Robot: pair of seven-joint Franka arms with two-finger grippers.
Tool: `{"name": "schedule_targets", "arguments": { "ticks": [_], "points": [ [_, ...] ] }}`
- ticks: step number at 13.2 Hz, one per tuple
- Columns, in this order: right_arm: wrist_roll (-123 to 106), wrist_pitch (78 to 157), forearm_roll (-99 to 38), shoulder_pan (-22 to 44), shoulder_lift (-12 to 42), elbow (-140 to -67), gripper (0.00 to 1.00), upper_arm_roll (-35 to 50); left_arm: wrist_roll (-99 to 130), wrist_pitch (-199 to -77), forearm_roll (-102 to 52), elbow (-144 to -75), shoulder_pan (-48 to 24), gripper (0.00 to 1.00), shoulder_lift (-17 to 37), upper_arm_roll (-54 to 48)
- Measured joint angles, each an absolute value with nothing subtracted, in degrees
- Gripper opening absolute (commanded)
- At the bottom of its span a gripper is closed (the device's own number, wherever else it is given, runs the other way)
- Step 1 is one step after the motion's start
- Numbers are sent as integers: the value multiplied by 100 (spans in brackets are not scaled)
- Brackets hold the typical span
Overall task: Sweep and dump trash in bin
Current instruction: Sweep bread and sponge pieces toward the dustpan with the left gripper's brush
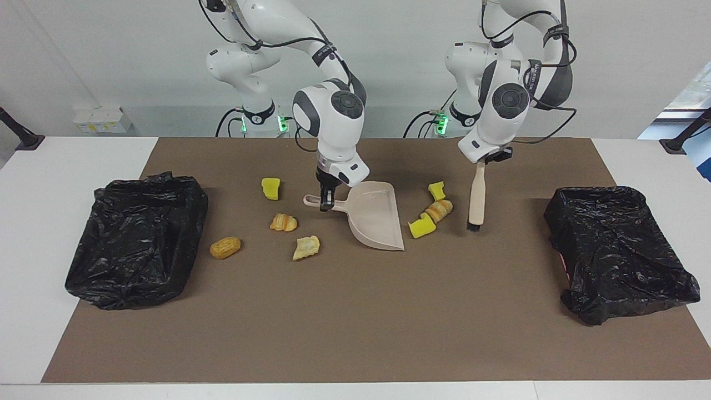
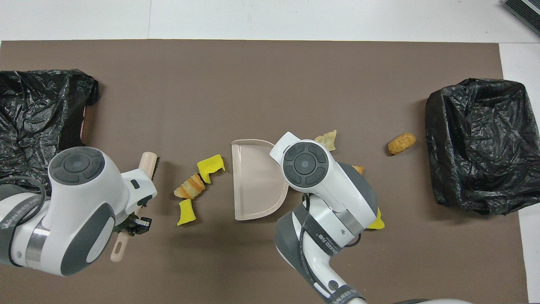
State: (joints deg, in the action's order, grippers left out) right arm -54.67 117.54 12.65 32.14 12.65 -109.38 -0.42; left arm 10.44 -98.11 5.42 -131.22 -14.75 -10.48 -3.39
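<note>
The left tool (image 1: 482,161) pinched the brush (image 1: 475,200) by its handle top, holding it nearly level, bristles down over the mat toward the left arm's end of the table. The right tool (image 1: 326,198) clamped the dustpan (image 1: 373,214) handle, pan mouth facing three trash pieces (image 1: 432,213) lying just beside it. Sweeping looked in hand; next the brush would need lowering to push them in. Four more pieces (image 1: 284,222) lay toward the right arm's bin (image 1: 139,239).

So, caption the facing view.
Left gripper holds a brush beside three scraps; right gripper holds the dustpan.
</note>
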Motion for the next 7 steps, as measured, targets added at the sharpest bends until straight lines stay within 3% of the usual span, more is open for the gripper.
{"name": "schedule_targets", "arguments": {
  "ticks": [3, 7],
  "points": [
    [-5467, 11763, 1265, 3214, 1265, -10943, 0, -43, 2410, -10043, 335, -13638, -1561, 0, -1319, -379],
    [-5467, 11768, 1265, 3215, 1265, -10952, 0, -41, 3303, -10809, -277, -13820, -2211, 0, -1140, -407]
  ]
}}
